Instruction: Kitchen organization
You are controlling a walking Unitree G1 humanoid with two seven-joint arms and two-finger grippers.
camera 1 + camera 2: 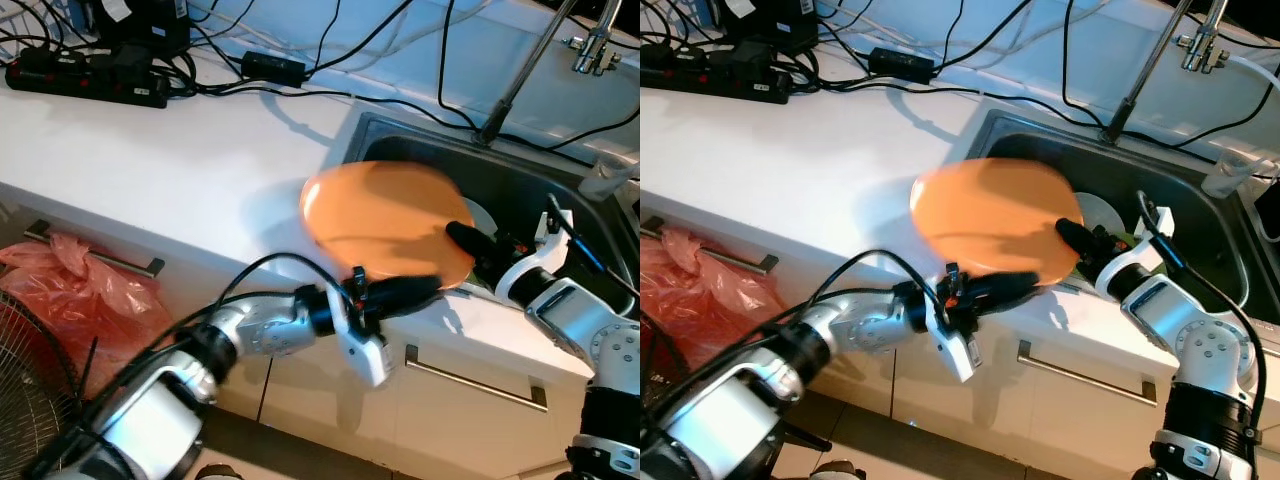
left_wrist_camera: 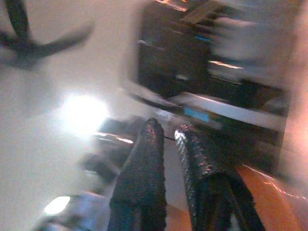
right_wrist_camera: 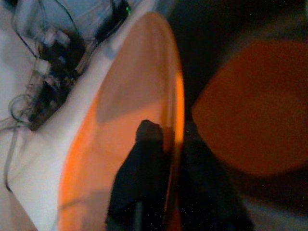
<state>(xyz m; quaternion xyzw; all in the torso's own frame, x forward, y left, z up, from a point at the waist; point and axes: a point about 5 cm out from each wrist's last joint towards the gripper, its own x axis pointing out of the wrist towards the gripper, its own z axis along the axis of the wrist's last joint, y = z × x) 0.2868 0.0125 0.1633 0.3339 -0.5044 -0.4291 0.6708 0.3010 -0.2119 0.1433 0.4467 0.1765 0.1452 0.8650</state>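
Orange plate [image 1: 385,220] hangs blurred above the white counter's [image 1: 150,170] front edge, at the near left corner of the sink [image 1: 560,215]; the right gripper [image 1: 458,237] pinches its rim, one black finger on each face, as the right wrist view shows [image 3: 173,139]; the left gripper [image 1: 425,285] sits just under the plate's near edge, its fingers [image 2: 144,163] close together with a narrow gap, and whether they touch the plate I cannot tell; a power strip [image 1: 85,80] and cables lie at the counter's back.
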